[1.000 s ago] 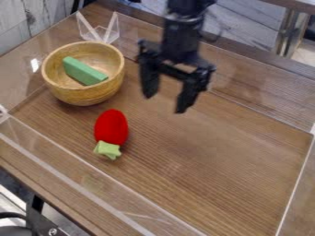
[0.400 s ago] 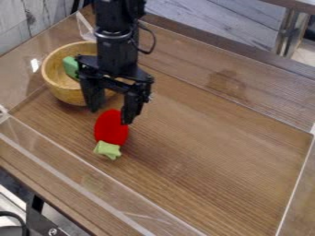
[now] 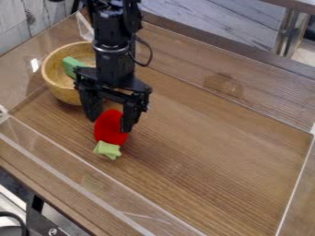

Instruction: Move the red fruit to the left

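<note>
Spread wide, the black gripper point(image 3: 113, 113) is pointing straight down over the red fruit point(image 3: 110, 127), its two fingers standing on either side of the strawberry's upper half, one at the left and one at the right. Neither finger is visibly pressing on the fruit; the jaws are standing apart, released and grasping nothing. Whether the fingertips are touching the wood cannot be told from this angle.

Below the gripper, the red fruit is lying on the wooden table point(image 3: 222, 157), its red body partly hidden behind the fingers and its light green leafy cap sticking out toward the near edge. It is sitting just in front of and to the right of the wooden bowl point(image 3: 58, 86), close to it but apart.

That bowl is resting toward the far left of the table, partly covered by the arm in this view. Inside it a green block point(image 3: 74, 64) is lying, only a corner of it showing beside the arm. A clear plastic wall point(image 3: 74, 175) is running around the table's edge.

No brand, label or writing is readable anywhere.
</note>
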Controlling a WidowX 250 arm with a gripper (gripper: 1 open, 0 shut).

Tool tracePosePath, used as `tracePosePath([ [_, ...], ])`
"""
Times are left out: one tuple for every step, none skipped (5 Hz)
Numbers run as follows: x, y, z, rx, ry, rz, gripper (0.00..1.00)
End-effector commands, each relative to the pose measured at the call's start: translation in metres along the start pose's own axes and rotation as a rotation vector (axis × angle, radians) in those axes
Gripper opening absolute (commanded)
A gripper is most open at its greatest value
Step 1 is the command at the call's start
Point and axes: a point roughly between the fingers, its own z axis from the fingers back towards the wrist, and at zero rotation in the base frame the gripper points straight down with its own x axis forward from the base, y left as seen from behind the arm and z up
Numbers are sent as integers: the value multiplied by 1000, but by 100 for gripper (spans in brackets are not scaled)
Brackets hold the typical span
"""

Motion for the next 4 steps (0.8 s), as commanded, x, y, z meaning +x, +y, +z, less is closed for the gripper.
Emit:
tracePosePath([
  [5,6,-3,7,-30,33,100],
  [6,6,-10,9,-27,45,100],
  [8,6,-16,7,-27,56,100],
  [10,6,-20,5,-26,67,100],
])
